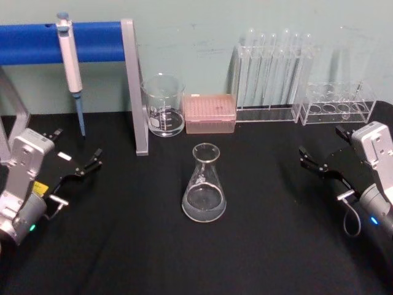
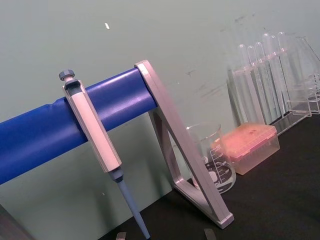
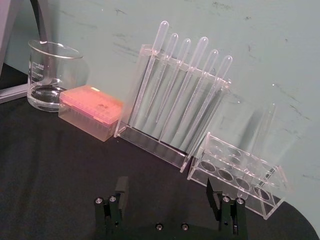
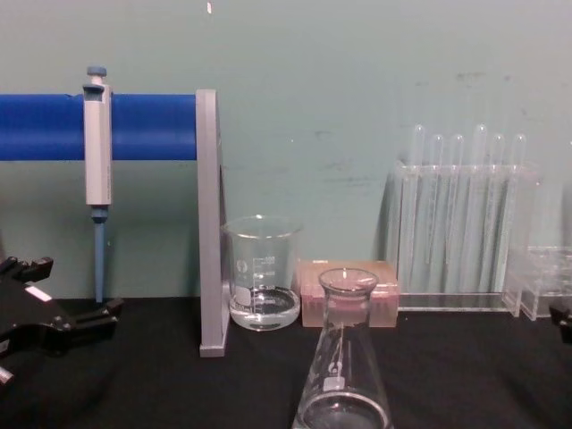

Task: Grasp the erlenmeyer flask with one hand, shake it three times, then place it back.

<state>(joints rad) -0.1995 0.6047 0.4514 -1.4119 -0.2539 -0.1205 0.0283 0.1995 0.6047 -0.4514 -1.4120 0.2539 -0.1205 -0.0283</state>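
Flask (image 1: pixel 204 184) is standing upright at the centre of the table (image 1: pixel 123 252), untouched. Left gripper (image 1: pixel 77 177) at its 9 o'clock and right gripper (image 1: pixel 322 174) at its 3 o'clock are sitting open and empty. Whichever is reaching should be closing squarely on the neck, below the lip.

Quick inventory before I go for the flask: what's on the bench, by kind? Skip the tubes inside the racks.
Erlenmeyer flask: 1
Beaker: 1
Pink tip box: 1
Clear rack: 2, tall rack and low rack
Pipette: 1
Blue stand: 1
Open gripper: 2, left gripper and right gripper
Total: 9
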